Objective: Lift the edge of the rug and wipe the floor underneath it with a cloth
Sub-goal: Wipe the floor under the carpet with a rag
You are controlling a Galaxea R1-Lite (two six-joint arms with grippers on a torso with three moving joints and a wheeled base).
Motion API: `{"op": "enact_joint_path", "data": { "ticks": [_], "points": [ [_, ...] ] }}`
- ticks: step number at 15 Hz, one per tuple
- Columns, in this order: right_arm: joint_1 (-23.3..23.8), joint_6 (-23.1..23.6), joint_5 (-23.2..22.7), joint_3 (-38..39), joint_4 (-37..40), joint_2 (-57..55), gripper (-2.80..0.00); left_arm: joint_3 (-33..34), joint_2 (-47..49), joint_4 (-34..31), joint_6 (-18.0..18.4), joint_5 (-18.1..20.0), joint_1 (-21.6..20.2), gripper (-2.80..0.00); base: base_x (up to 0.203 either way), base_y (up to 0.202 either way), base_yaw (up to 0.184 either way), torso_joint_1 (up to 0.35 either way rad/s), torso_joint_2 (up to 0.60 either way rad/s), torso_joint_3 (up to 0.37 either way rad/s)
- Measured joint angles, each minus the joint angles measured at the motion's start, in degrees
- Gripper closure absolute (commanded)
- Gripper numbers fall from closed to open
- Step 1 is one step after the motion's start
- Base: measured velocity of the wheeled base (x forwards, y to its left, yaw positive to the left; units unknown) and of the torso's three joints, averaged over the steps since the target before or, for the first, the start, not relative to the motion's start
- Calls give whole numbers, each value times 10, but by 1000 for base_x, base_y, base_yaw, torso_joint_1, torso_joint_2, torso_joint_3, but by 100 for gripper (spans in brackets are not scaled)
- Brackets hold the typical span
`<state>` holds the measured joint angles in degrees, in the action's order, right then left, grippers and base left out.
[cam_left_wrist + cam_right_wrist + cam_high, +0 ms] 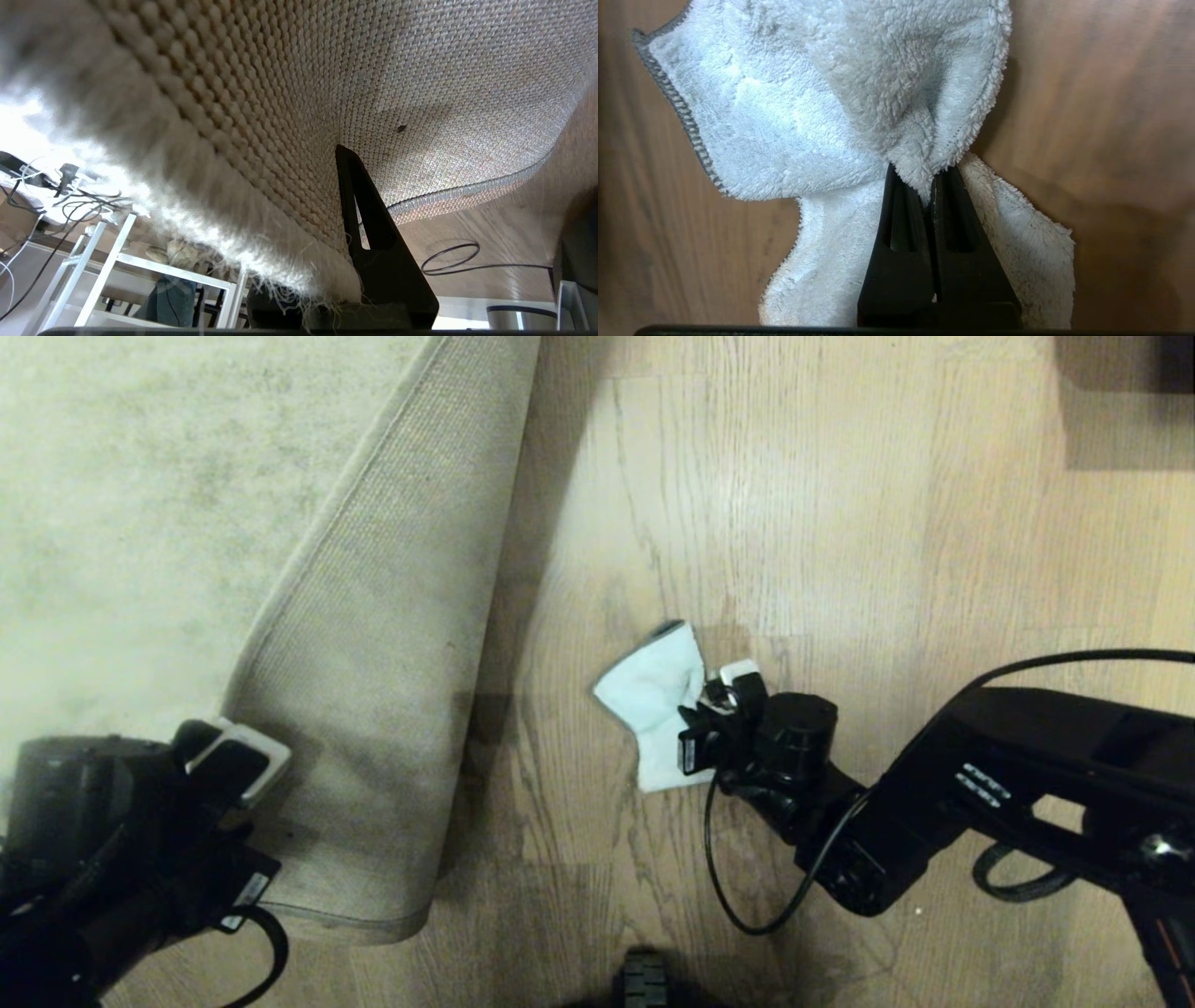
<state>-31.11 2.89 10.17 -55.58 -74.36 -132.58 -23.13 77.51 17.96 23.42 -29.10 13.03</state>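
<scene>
Ribbed tan underside showed where the rug edge (pixel 373 644) was folded back over the rug.
Left gripper (pixel 238 761) pinched that edge closed; beside it on the bare floor (pixel 840 523) lay the cloth (pixel 651 695), clamped in the right gripper (pixel 930 184).

1. Rug edge (pixel 373 644): ribbed woven tan backing, rough, matt; fringe frayed.
2. Cloth (pixel 808 116): fluffy pale microfibre, dark stitched edging noted.
3. Floor (pixel 840 523): wood-grain planks, smooth, slight sheen observed.
</scene>
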Motion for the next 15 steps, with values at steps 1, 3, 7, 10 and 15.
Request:
{"op": "enact_joint_path", "data": {
  "ticks": [1,3,7,10,15],
  "points": [
    [-14,0,2,8,2,3,0,0,0,0,0,0,0,0,0,0,0,0,0,0],
    [-56,-2,2,16,7,3,0,0,0,0,0,0,0,0,0,0,0,0,0,0],
    [-142,-4,-1,15,1,-14,0,-1,-2,1,-1,0,-1,0,0,0,0,0,0,0],
    [-188,-6,-2,7,-1,-37,0,-1,-3,1,-1,0,-1,0,0,0,0,0,0,0],
    [-236,-6,-3,-5,-3,-74,0,-2,-4,1,-1,1,0,0,0,0,0,0,0,0]
  ]
}}
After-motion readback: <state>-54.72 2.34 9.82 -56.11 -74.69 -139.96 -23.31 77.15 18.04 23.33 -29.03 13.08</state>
